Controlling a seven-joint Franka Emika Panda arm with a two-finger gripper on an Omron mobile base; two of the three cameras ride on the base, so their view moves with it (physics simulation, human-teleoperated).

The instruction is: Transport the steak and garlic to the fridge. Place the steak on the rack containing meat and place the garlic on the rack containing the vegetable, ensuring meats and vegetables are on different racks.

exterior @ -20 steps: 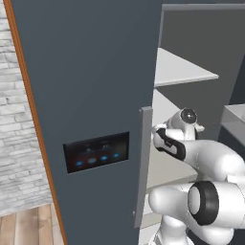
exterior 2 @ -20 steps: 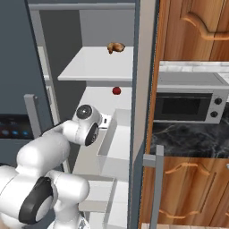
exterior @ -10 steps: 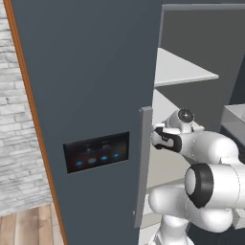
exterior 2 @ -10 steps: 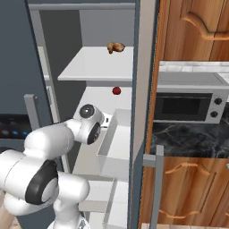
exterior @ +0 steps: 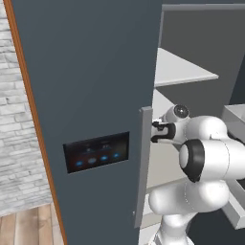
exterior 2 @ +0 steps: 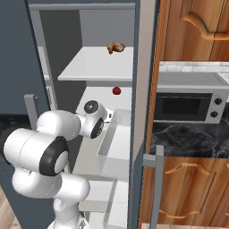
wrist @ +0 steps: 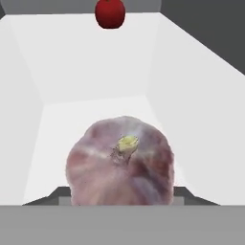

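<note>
Change since earlier: arm's big elbow joint swung higher and closer to the cameras; wrist and gripper at much the same spot inside the fridge; shelf items unmoved.
Fridge (exterior: 91, 86): slate-grey, door open toward the left base view, black panel (exterior: 96, 151) with blue lights on the door face, long grey handle (exterior: 142, 165) at its edge; white shelves inside.
Oven (exterior 2: 188, 100): steel, on the dark counter right of the fridge, wooden cabinets above and below.
Upper shelf (exterior 2: 96, 67): white, carrying a small brown food item (exterior 2: 116, 47), kind not clear.
Middle shelf (exterior 2: 103, 96): carrying a round red vegetable (exterior 2: 116, 91), seen at the far end in the hand view (wrist: 110, 13).
Gripper (wrist: 122, 194): reaching in at the middle shelf level, clamped on the garlic, dark fingertips (wrist: 52, 195) just showing at either side.
Garlic (wrist: 120, 162): pale pinkish bulb with yellowish stem scar, close to the camera, held above white shelf surface, well short of the red vegetable.
Steak: not made out.
</note>
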